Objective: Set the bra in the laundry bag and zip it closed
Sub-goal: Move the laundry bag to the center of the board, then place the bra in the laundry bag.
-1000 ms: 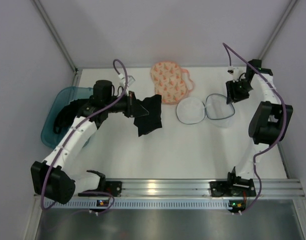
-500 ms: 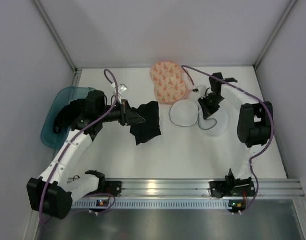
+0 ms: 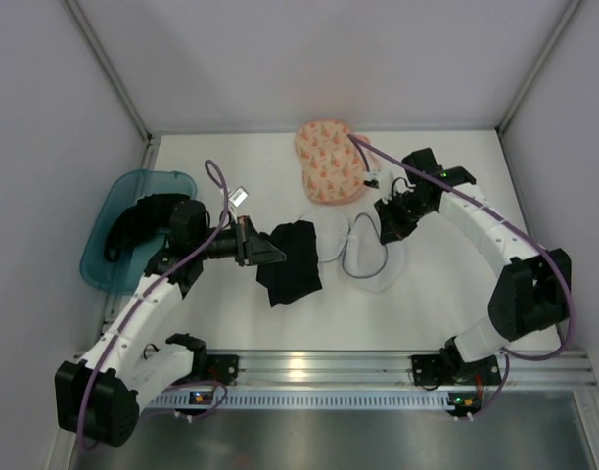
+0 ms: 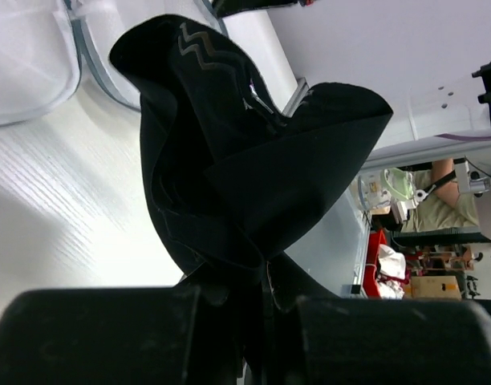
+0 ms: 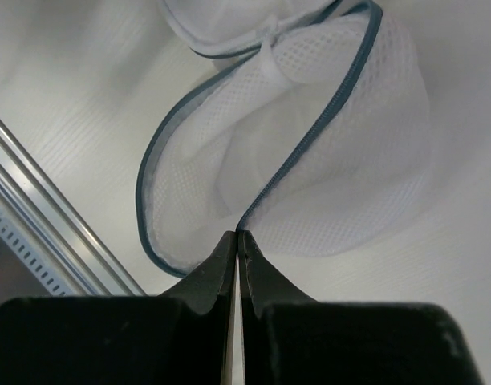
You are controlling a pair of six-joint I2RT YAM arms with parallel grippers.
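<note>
Straps lost in bunched bra, clamped in left gripper just left of mesh laundry bag; right gripper pinched shut on bag's zip edge.

Matt, smooth black cloth in the black moulded-cup fabric bra, with a stitched zigzag trim. Open-weave, translucent netting in the white mesh zip pouch, edged with dull grey-blue tape. Faintly grained, satin white counter. Brushed, shiny metal rail.

Black bra; white mesh bag, blue-grey zip edging.
</note>
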